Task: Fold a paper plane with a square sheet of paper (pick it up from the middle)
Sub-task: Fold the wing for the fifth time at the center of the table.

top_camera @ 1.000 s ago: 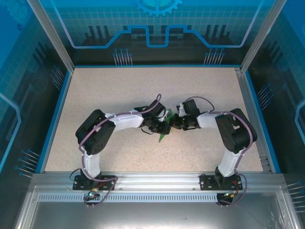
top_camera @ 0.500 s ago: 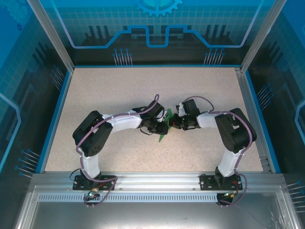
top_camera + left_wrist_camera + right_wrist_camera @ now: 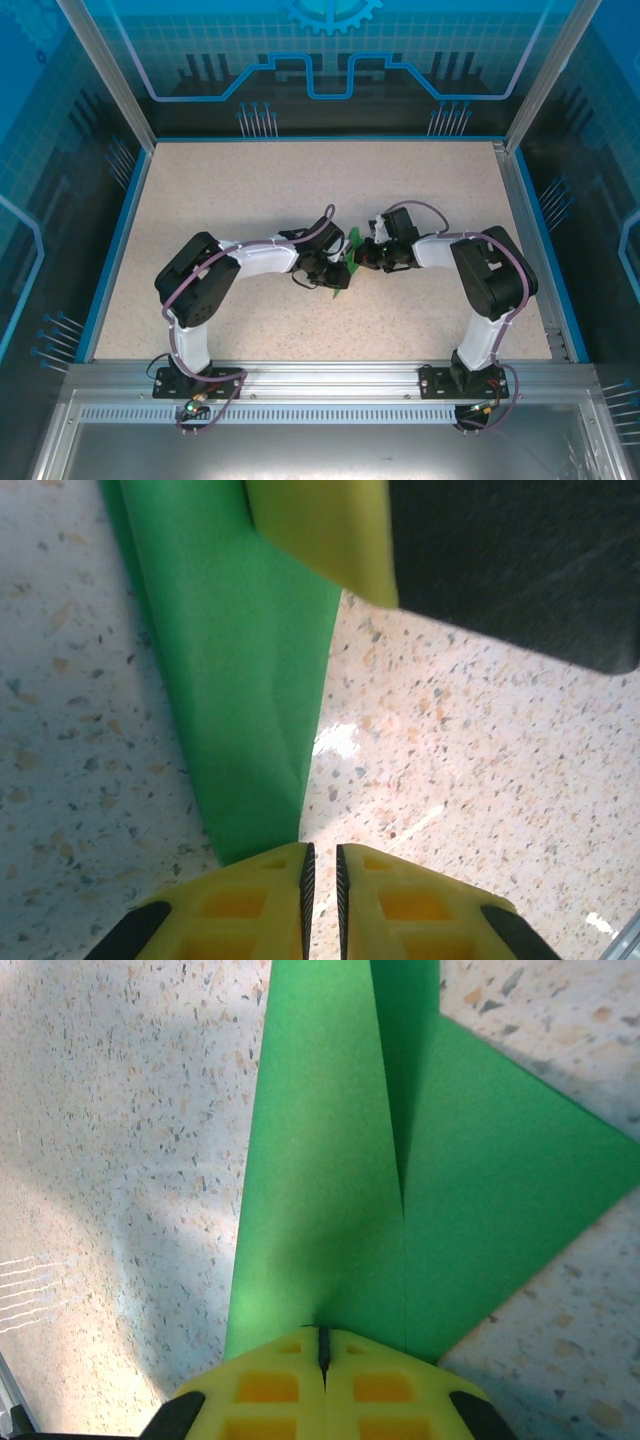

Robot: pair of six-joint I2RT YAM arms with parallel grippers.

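Our left gripper has edged along the creased green paper. Its jaws are nearly together, and we cannot tell if they grip. The right gripper pinches the paper. Mid-fold, we judge — next we must press the crease flat.

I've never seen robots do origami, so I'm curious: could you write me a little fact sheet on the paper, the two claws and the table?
Object: folded green paper, with long creases visible
Position: middle of the table, between the two claws
Surface: speckled beige table
Right claw: shut on the paper's edge
Left claw: nearly closed, with a thin slit showing; the paper reaches its tips, but whether it grips is unclear
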